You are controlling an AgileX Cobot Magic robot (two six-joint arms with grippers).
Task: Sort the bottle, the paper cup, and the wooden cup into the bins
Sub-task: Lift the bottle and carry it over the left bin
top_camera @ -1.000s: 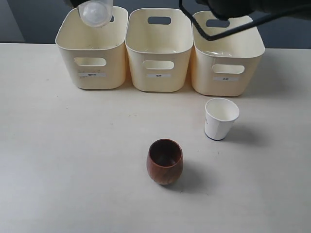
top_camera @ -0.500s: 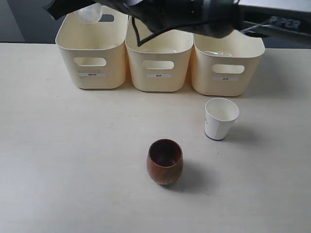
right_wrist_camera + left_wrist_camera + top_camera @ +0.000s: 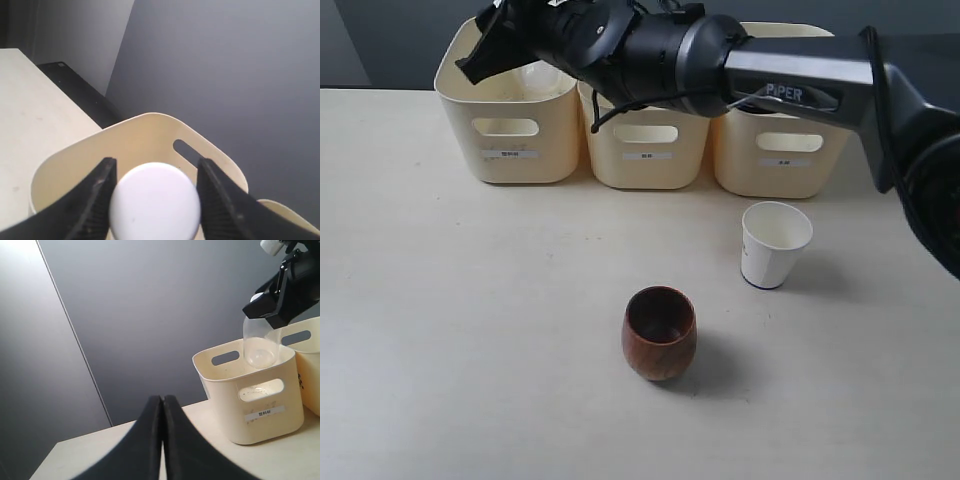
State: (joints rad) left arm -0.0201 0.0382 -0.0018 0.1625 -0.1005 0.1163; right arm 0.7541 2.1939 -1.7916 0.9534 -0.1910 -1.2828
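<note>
Over leftmost of bins [image 3: 510, 150]: right gripper [image 3: 154, 192] clamped on bottle [image 3: 260, 342], white cap between fingers, clear body hanging below jaws, base dipped inside bin mouth. Judgement: keep bottle centred within rim, clear of walls, lower a little further, then release so it drops without bouncing out. Left gripper [image 3: 162, 410] pressed closed, holding nothing, well apart from bin. Paper cup [image 3: 775, 244] and wooden cup [image 3: 660, 333] upright on table [image 3: 440, 330], far from both jaws, not yet sorted.

Right end effector [image 3: 152, 192] clamped, arm stretched leftward — left end effector [image 3: 162, 405] closed.
</note>
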